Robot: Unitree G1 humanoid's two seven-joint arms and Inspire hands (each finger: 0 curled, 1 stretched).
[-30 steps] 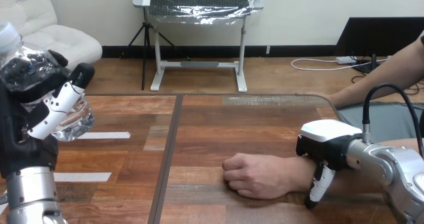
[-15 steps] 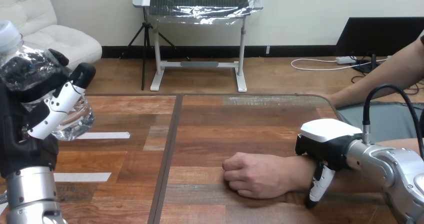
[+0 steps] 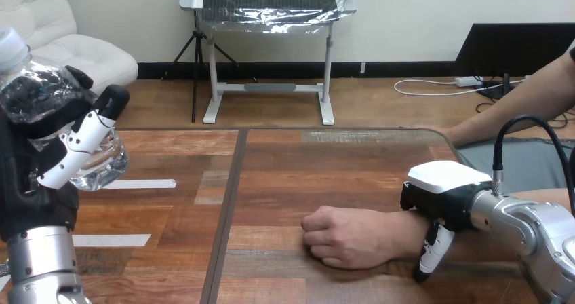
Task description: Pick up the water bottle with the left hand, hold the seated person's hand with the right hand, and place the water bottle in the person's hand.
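Plainly the bottle point(image 3: 35, 87) sits raised at far left, tilted with its cap up-left, and the left hand point(image 3: 34, 188) has its fingers wrapped round it. The person's hand point(image 3: 346, 236) lies well off to its right and lower, a closed fist on the table point(image 3: 305, 168). The right hand point(image 3: 444, 188) curls over that wrist. The carry likely runs rightward and down.

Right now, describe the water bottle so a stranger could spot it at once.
Look to the wooden table's left side, where the robot's left hand is raised. The water bottle sits tilted in its curled fingers. It is clear plastic, with a pale cap on top.
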